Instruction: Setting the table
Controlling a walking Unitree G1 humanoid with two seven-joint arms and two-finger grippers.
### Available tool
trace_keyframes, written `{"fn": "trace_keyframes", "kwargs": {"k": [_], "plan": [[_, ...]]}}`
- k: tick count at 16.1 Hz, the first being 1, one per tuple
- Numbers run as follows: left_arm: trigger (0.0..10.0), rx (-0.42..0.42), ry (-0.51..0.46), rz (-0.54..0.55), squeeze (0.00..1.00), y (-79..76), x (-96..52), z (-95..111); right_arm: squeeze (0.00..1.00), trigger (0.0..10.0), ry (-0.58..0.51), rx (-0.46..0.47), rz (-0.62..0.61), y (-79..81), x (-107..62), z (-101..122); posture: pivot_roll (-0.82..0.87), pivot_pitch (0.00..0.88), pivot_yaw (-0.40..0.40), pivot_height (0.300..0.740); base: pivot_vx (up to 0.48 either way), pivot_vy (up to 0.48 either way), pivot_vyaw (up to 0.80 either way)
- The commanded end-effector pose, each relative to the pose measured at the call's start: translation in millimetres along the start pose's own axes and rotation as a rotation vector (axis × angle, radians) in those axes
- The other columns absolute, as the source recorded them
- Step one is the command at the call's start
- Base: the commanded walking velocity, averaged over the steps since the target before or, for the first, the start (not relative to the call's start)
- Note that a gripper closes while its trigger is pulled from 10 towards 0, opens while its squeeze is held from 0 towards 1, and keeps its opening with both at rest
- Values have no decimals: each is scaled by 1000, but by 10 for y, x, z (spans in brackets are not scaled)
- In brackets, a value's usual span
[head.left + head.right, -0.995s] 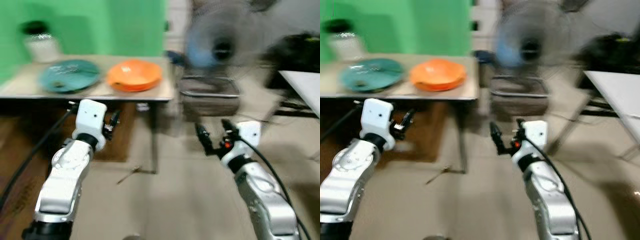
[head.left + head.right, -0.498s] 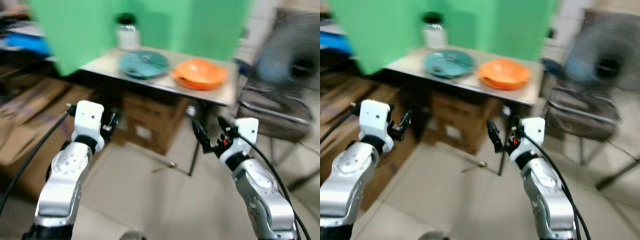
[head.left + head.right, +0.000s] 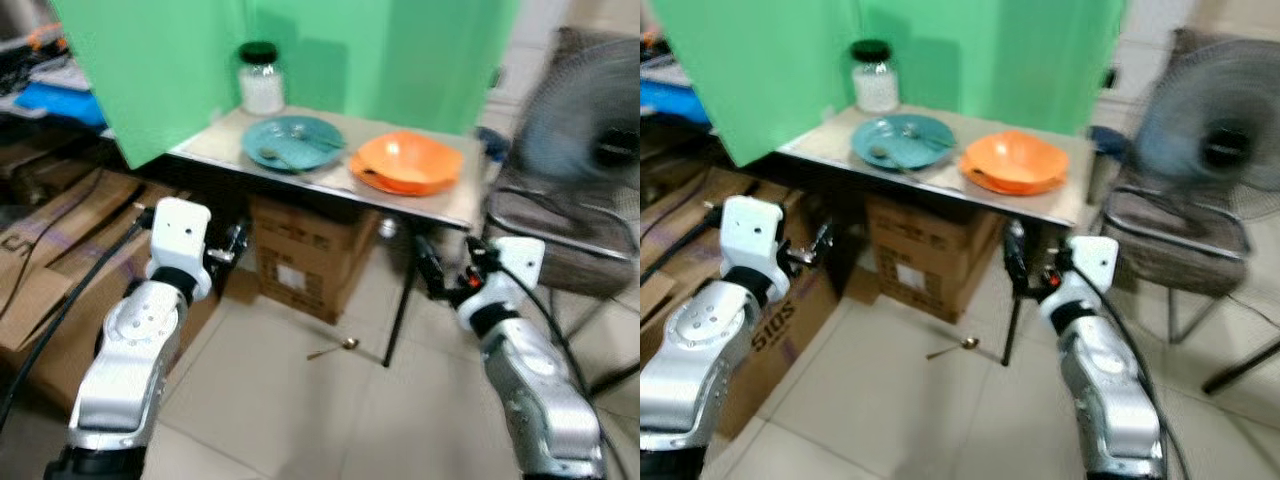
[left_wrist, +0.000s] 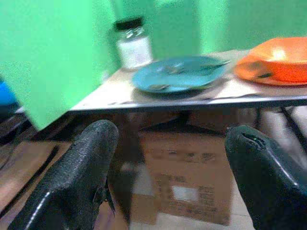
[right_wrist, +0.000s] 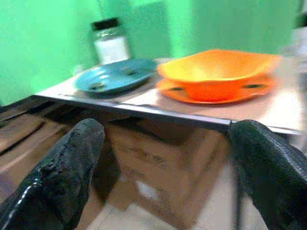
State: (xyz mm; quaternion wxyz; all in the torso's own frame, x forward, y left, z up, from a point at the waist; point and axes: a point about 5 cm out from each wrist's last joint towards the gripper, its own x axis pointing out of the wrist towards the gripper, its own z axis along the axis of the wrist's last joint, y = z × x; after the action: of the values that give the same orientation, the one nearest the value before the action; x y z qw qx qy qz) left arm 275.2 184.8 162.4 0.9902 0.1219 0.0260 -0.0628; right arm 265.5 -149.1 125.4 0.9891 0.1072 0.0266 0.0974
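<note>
Nearest, at the lower left of the left eye view, the left gripper (image 3: 232, 243) hangs in front of the robot with its two black fingers (image 4: 76, 182) spread wide and nothing between them. At the lower right the right gripper (image 3: 447, 277) is likewise wide open and empty. Between them, low centre of the frame, a spoon (image 3: 333, 349) lies on the tiled floor beside a table leg; it looks light, stiff and thin, so it would likely need pinching across the handle.

Farther back, under the table (image 3: 452, 208), stands a cardboard box (image 3: 305, 259). On the tabletop, upper centre, a teal plate (image 3: 293, 142) holds what looks like cutlery, too blurred to name. Just to its right an orange bowl (image 3: 405, 161) sits on a matching orange plate (image 5: 175, 87); its inside looks empty. Both are probably rigid and smooth, best gripped at the rim. Farthest, at the upper left corner of the table against the green screen (image 3: 165, 65), a black-lidded glass jar (image 3: 260, 78) holds something white; it is probably heavy and breakable.
</note>
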Motion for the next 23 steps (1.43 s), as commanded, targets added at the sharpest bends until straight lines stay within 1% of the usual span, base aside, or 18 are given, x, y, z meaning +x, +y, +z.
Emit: {"fn": "trace_keyframes", "kwargs": {"k": [1, 6, 9, 12, 16, 19, 23], "plan": [[10000, -2, 0, -14, 1000, -26, 23, 12, 0, 10000, -7, -12, -23, -52, -10, 35, 52, 0, -19, 740, 360, 0, 0], [10000, 11, -2, -24, 1000, -32, 22, 16, 0, 10000, -42, -29, -31, -40, -4, 66, 55, 0, -20, 740, 361, 0, 0], [10000, 27, -3, -31, 1000, -34, 18, 19, 0, 10000, -49, -92, -20, -23, 4, 74, 63, 0, -22, 740, 361, 0, 0], [10000, 46, -8, -40, 1000, -46, 16, 31, 0, 10000, -47, -117, 13, 28, 17, 64, 68, 0, -25, 740, 359, 0, 0], [10000, 62, -10, -53, 1000, -51, 8, 35, 0, 10000, -57, -122, 25, 65, 24, 59, 71, 0, -25, 740, 355, 0, 800], [10000, 80, -13, -74, 1000, -71, 10, 43, 0, 10000, -68, -104, 14, 39, 17, 71, 70, 0, -23, 740, 350, 0, 0], [10000, 82, -12, -75, 1000, -67, 12, 40, 0, 10000, -72, -111, 35, 52, 27, 85, 72, 0, -25, 740, 351, 0, 0]]}}
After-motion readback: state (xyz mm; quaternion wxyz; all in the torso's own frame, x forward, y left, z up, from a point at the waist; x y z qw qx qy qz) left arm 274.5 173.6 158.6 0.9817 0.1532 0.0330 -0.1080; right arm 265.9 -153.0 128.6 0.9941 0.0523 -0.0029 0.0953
